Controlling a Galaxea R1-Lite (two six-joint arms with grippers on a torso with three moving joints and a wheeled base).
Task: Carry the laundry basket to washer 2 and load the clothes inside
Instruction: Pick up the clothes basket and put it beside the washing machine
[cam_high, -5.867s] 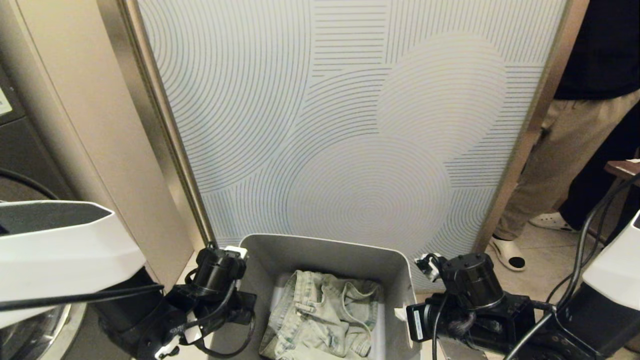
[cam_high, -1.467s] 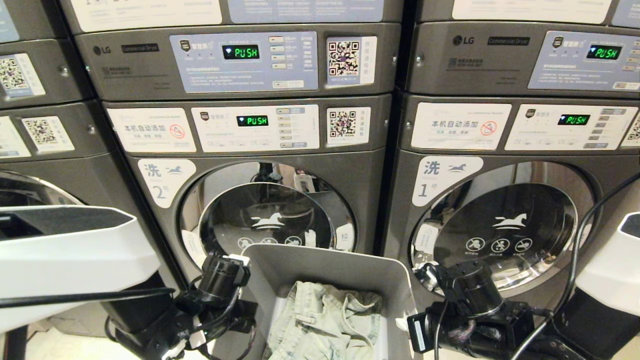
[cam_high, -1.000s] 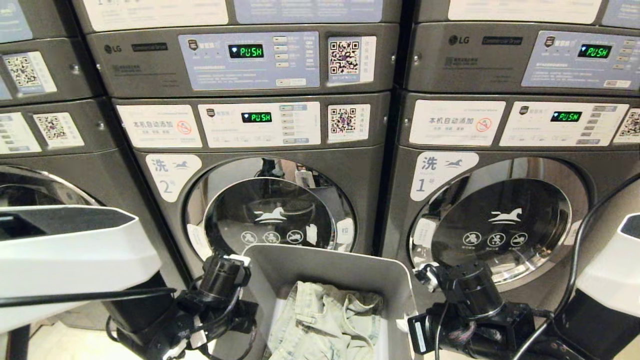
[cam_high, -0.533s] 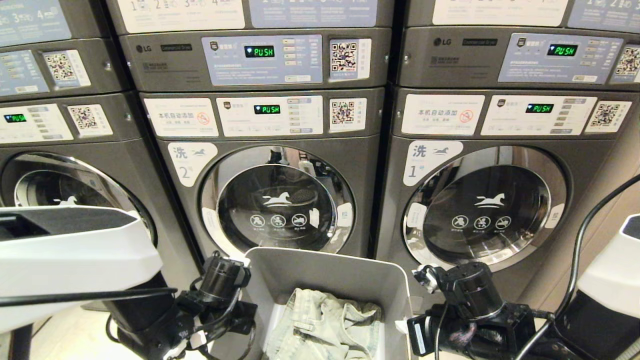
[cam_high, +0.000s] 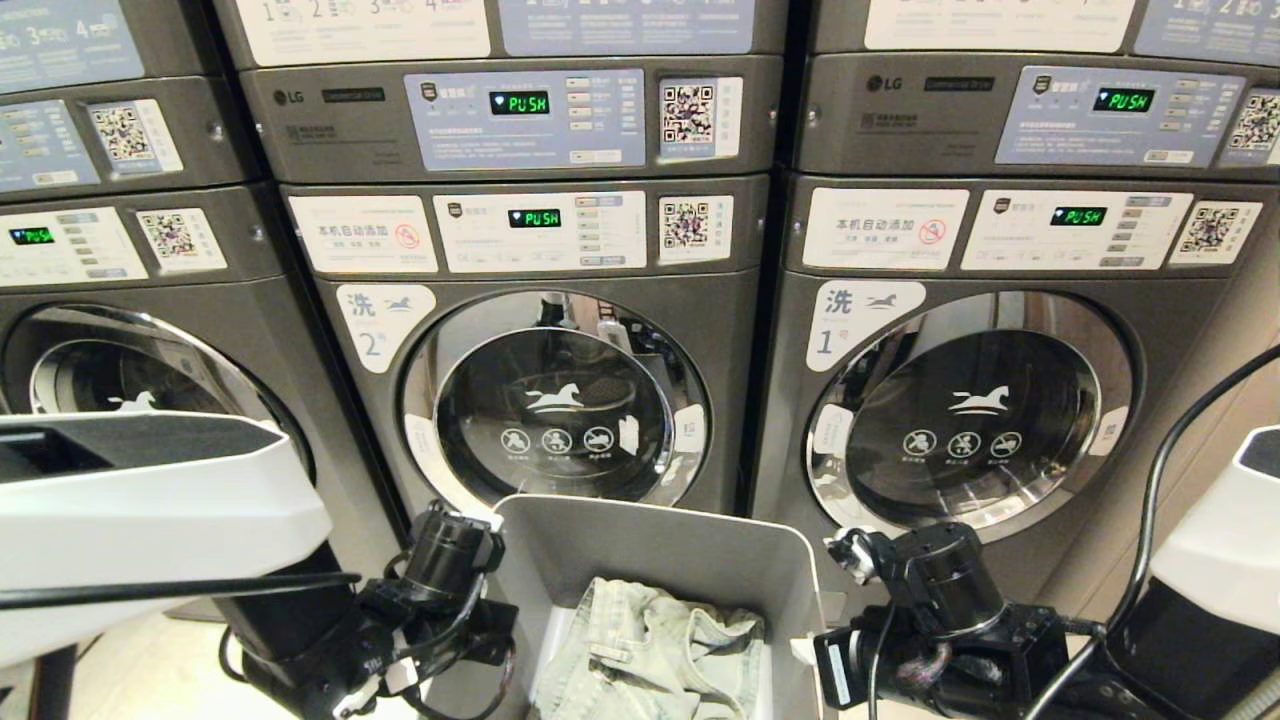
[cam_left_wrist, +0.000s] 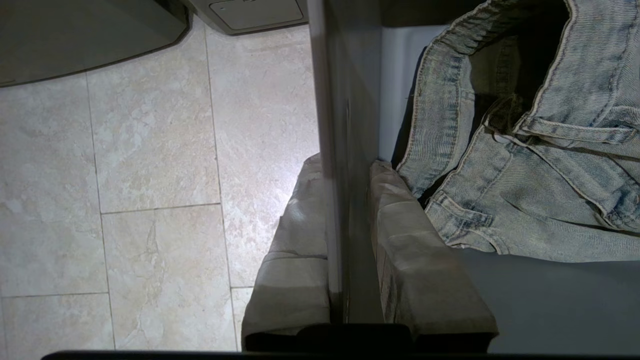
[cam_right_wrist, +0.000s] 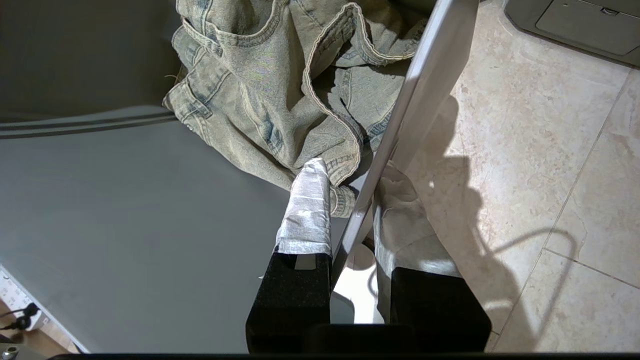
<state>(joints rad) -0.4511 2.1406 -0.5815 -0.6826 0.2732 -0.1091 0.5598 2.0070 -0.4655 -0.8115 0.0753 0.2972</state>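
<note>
Pale tiled floor, bank of dark grey machines behind. Nearest: left gripper and right gripper, each clamped over an opposite side wall of the laundry basket; denim clothes lie inside. Just beyond the basket, washer 2, door closed; washer 1 to its right.

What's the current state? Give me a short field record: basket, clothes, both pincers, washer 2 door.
laundry basket: held by its two side walls, directly in front of washer 2
denim garment: inside the basket
left pincer: shut on the basket's left wall
right pincer: shut on the basket's right wall
washer 2 door: closed
washer 1: to the right, door closed
</note>
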